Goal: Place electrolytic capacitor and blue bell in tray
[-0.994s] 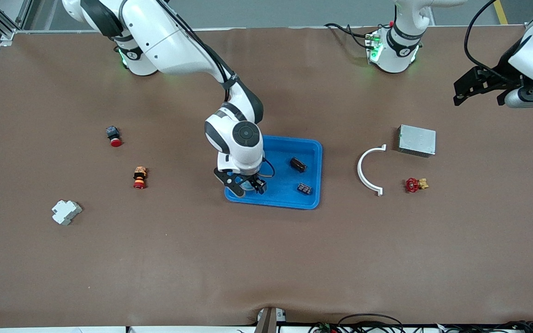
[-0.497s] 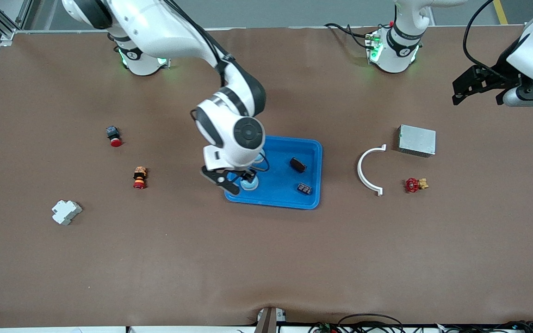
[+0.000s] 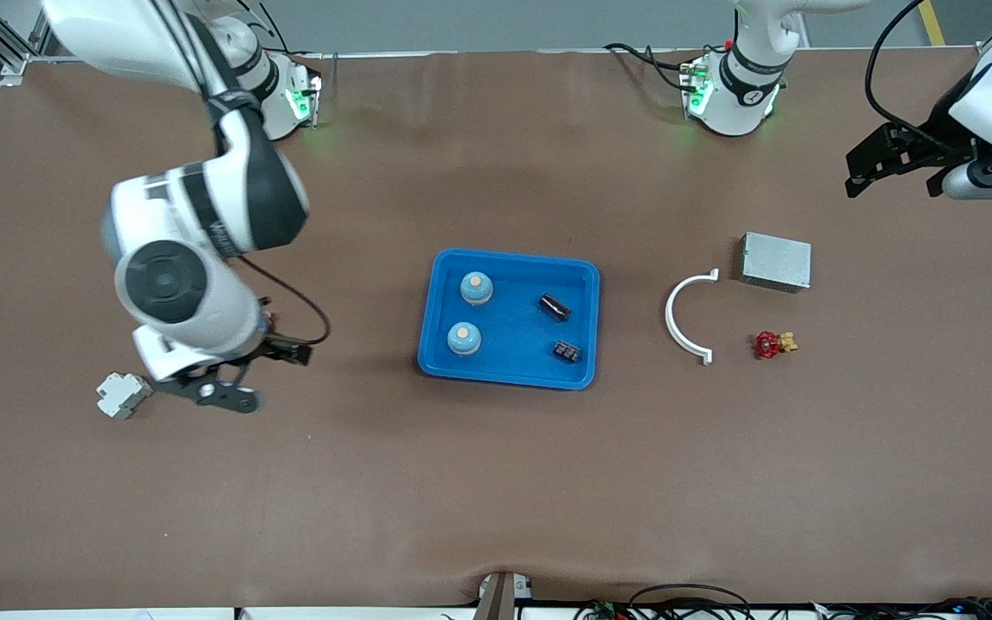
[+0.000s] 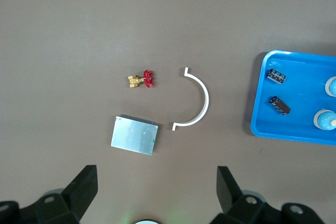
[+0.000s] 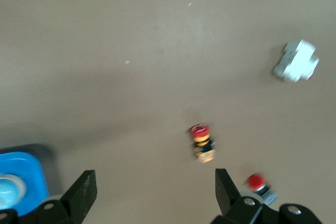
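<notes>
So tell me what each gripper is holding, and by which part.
Nothing is held. The right gripper is open over bare table; the left gripper is open, waiting at its end.

Toward the left arm's end of the table we see a grey metal box, a white curved piece and a small red valve. Toward the right arm's end lie a white plastic block and two red push buttons, apart from each other.
</notes>
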